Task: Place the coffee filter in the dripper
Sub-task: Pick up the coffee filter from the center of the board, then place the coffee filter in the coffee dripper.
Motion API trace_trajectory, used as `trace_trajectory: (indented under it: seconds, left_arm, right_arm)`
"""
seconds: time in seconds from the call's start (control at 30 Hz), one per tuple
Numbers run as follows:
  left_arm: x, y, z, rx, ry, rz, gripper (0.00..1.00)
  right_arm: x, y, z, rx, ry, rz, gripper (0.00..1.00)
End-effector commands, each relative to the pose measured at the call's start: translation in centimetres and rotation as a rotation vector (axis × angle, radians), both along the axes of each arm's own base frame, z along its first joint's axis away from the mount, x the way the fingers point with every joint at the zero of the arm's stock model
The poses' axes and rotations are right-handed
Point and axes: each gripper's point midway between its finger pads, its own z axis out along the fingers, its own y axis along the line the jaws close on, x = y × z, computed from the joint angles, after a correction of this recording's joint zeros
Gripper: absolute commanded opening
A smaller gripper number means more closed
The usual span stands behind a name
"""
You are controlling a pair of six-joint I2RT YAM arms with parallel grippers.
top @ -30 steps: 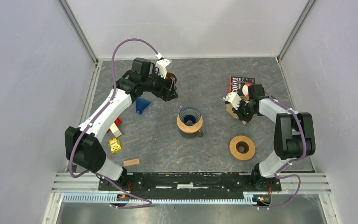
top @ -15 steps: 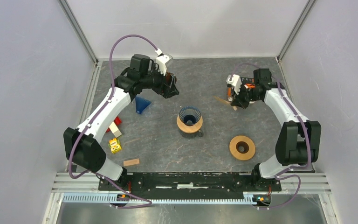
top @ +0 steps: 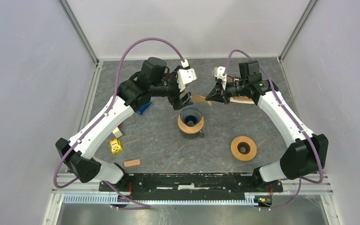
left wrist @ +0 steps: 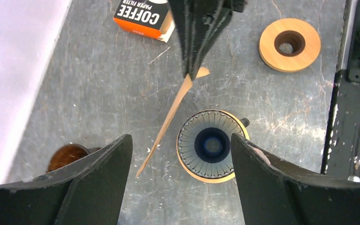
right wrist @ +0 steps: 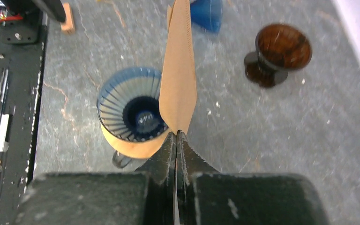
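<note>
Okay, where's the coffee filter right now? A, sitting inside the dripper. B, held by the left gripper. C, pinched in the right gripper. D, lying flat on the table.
C: the right gripper is shut on the folded brown coffee filter, and the blue dripper has nothing in it.

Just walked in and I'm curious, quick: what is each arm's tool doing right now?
Left tool: open, holding nothing.
Right tool: closed on the coffee filter.
</note>
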Motion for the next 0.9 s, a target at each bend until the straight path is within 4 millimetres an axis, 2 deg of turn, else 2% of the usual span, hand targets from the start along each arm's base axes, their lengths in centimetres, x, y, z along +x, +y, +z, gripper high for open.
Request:
trace_trajectory:
  seconds: [0.0,0.27,0.5,0.6,0.7,0.87]
  left_arm:
    - [-0.5,1.6,1.6,0.131,-0.203,-0.05,0.81]
    - [-1.5,3.4,2.2,0.218,-0.262,-0.077,0.63]
    - [-3.4,4.8,2.5,0.252,-0.221,-0.1,0.66]
    - [-2.9,4.8,3.3,0.186,-0.118,0.032,0.67]
    - [-1.5,4.2,5.0,0.037,-0.018,0.228,0.67]
    - [1.5,4.2,8.7,-0.271,0.123,0.481,0.7]
  right_arm:
    - [-1.1,1.8,3.6,0.108,-0.059,0.047,0.0]
    - [-3.1,2.9,3.3,0.136,-0.03,0.114,0.0]
    - [-3.4,2.7,2.5,0.099,-0.142,0.08,0.0]
    - [-2.5,2.4,2.5,0.056,-0.263,-0.013,0.0]
    - [-0.7,1.8,2.8,0.04,-0.289,-0.13,0.0]
    - [2.4,0.7,5.0,0.083,-0.324,-0.337,0.0]
